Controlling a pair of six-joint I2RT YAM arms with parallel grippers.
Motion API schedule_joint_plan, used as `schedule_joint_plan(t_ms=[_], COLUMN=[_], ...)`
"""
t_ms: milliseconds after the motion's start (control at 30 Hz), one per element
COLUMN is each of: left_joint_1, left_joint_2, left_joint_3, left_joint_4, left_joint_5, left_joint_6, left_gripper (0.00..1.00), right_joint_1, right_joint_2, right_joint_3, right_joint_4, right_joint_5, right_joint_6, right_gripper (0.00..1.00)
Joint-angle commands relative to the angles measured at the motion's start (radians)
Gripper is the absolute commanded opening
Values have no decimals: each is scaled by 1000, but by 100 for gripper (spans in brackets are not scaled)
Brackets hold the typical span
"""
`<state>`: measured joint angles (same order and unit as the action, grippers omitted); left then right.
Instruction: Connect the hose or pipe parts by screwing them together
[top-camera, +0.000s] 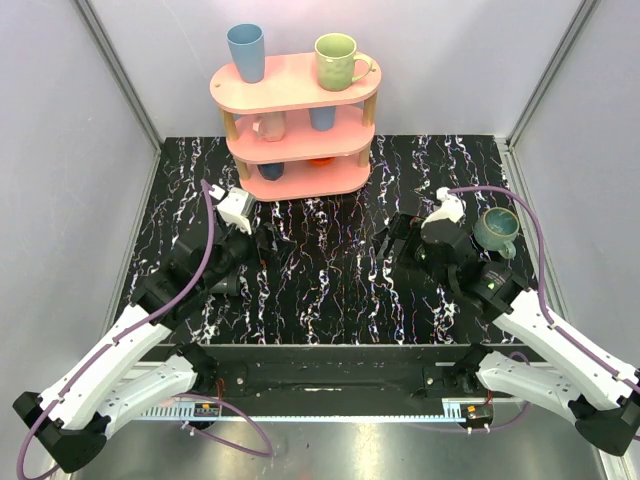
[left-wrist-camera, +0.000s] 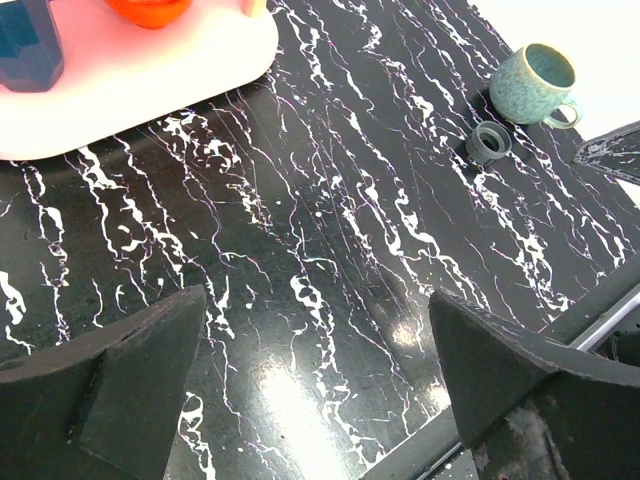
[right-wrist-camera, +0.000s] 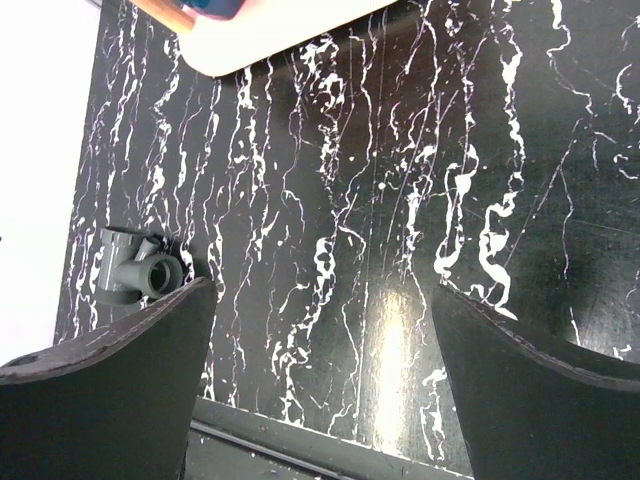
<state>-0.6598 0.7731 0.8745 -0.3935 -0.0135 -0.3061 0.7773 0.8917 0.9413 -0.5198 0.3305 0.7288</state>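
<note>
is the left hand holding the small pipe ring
No, the pipe ring lies on the table beside the teal mug, well clear of the open left hand.

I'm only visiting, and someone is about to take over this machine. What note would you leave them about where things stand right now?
Left gripper: open, empty.
Right gripper: open, empty.
Parts: the T-shaped fitting lies near the left edge of the table. The small round fitting sits beside the teal mug on the right side.
Done: nothing. The two parts lie far apart, neither one held.
Left: pick up both, bring them together and screw them tight.
</note>
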Motion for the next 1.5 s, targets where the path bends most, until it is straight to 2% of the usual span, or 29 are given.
schedule_joint_plan(t_ms=[0,167,267,367,433,500,533,633,733,767,900,1200,1467], left_joint_1=[0,0,-1,0,0,-1,0,0,0,0,0,0,0], left_joint_2=[-18,-23,-29,-18,-5,0,0,-3,-5,-3,2,0,-29], left_joint_3=[0,4,-3,-5,4,11,11,9,9,9,12,23,3], left_joint_4=[45,36,42,44,30,22,22,19,15,13,7,-13,-2], left_joint_5=[-49,-80,-86,-86,-88,-88,-86,-89,-101,-105,-105,-138,-146], left_joint_6=[22,32,32,30,30,28,28,28,33,36,36,42,78], left_gripper=[99,99,99,99,99,99,99,99,99,99,99,99,99], right_joint_1=[5,5,5,-22,-112,-203,-279,-395,-461,-492,-547,-656,-687], right_joint_2=[-2,-42,-40,-8,25,47,74,166,271,300,441,631,728], right_joint_3=[-15,-59,-96,-90,-76,-67,-68,-44,-9,17,77,119,102], right_joint_4=[49,69,121,136,136,139,144,115,104,98,75,78,106], right_joint_5=[102,258,402,496,455,322,282,208,153,133,85,-24,-85], right_joint_6=[-12,-46,-214,-300,-324,-313,-307,-289,-298,-318,-367,-411,-404], right_gripper=[100,100,100,100,100,100,98,90,89,84,70,63,58])
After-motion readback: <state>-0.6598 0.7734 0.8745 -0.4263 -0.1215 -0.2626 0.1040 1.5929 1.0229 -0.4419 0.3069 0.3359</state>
